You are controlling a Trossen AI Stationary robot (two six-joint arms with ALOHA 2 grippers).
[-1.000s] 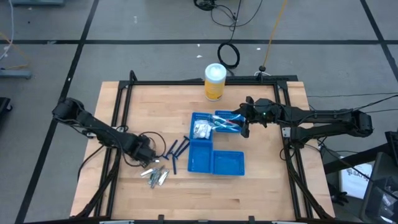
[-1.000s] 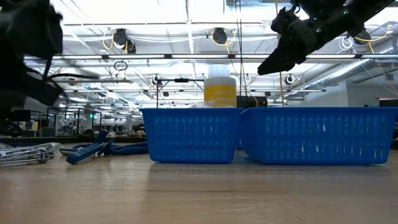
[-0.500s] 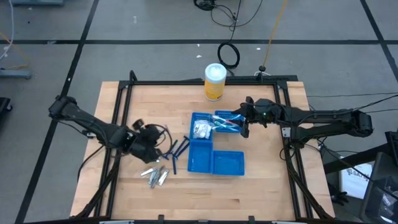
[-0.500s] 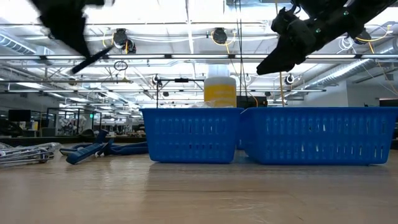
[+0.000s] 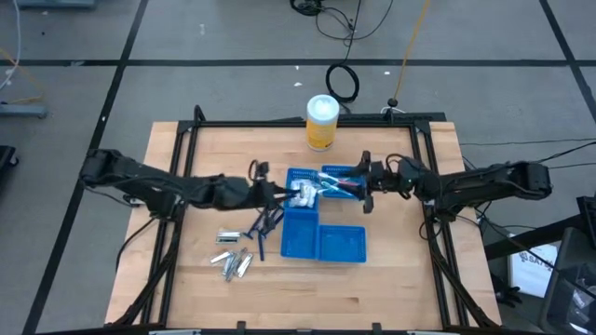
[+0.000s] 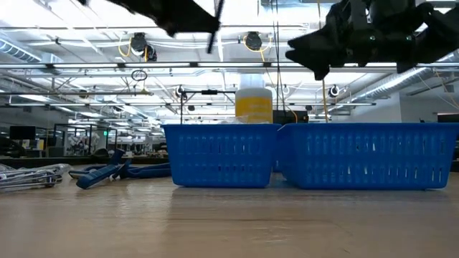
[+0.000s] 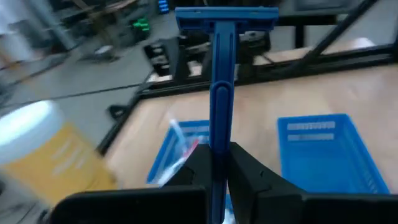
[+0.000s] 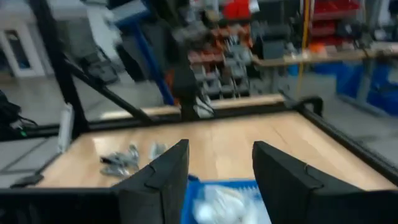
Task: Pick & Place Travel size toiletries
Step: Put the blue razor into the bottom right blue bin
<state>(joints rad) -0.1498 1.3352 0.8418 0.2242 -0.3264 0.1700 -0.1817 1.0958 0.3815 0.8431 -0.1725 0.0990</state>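
Note:
My left gripper (image 5: 276,193) hangs above the table just left of the blue mesh trays (image 5: 312,244), shut on a dark blue razor (image 7: 221,74). In the low view it shows at the top, with the razor (image 6: 214,29) upright at its tip. My right gripper (image 5: 363,185) hovers open over the trays' far right part, its fingers empty (image 8: 219,177). Loose razors (image 5: 264,226) and silvery tubes (image 5: 233,258) lie flat on the table left of the trays. White packets (image 5: 301,193) and thin toothbrushes (image 5: 340,181) lie in the far compartments. My left gripper pinches the razor's handle (image 7: 219,134) between its two fingers (image 7: 247,167), toward the end away from the head. The handle stands upright, across the fingers. The blade head (image 7: 227,15) is at the free end, and the razor is lifted clear of the table.
A tall yellow canister with a white lid (image 5: 322,122) stands at the table's far edge behind the trays. A black frame (image 5: 186,140) rims the table. The two near tray compartments (image 5: 342,244) look empty. Bare wood lies along the near edge.
My left gripper has risen from the table's left part with the razor and swung toward the trays, rolling and tipping from pointing down to nearly level. The razor is now lifted clear. My right gripper has tipped up toward level and risen slightly over the trays.

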